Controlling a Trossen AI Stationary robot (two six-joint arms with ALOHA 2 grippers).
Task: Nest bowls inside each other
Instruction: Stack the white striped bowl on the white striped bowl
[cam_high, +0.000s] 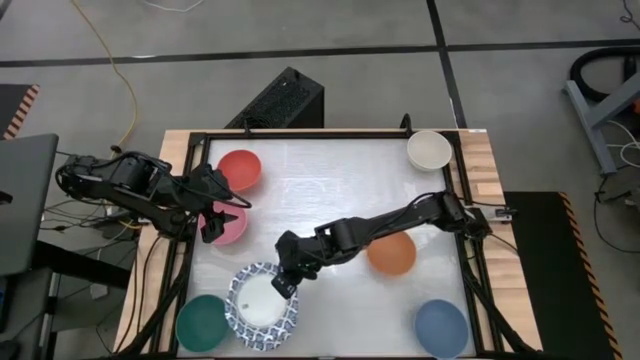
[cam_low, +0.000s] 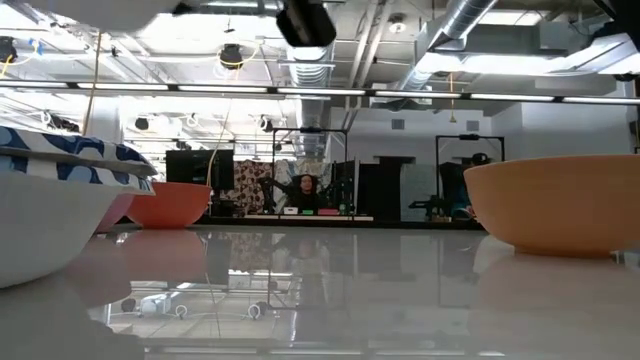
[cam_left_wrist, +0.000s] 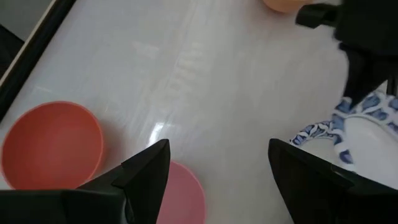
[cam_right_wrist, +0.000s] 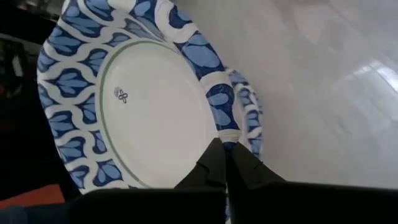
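Note:
A white bowl with a blue-patterned rim (cam_high: 263, 305) (cam_right_wrist: 155, 118) is near the table's front left, and my right gripper (cam_high: 285, 285) (cam_right_wrist: 224, 163) is shut on its rim. A second patterned rim (cam_right_wrist: 250, 118) shows just behind it. My left gripper (cam_high: 213, 222) (cam_left_wrist: 217, 168) hangs open above the pink bowl (cam_high: 232, 224) (cam_left_wrist: 186, 193) and touches nothing. The red bowl (cam_high: 240, 170), the cream bowl (cam_high: 429, 150), the orange bowl (cam_high: 391, 253), the blue bowl (cam_high: 441, 327) and the green bowl (cam_high: 203, 322) each rest on their bases on the table. My right gripper pinches the patterned bowl's rim (cam_right_wrist: 225, 135) between its two shut fingers, on the side toward the table's middle. The fingers slant down from the table's right and far side. The bowl is tilted, close to the other patterned bowl; I cannot tell whether it is lifted clear.
The white tabletop (cam_high: 340, 190) has a black frame around it. The orange bowl lies right under my right arm. In the low view the patterned bowl (cam_low: 60, 160) fills the left and the orange bowl (cam_low: 560, 205) the right. Bare table lies between the red and cream bowls.

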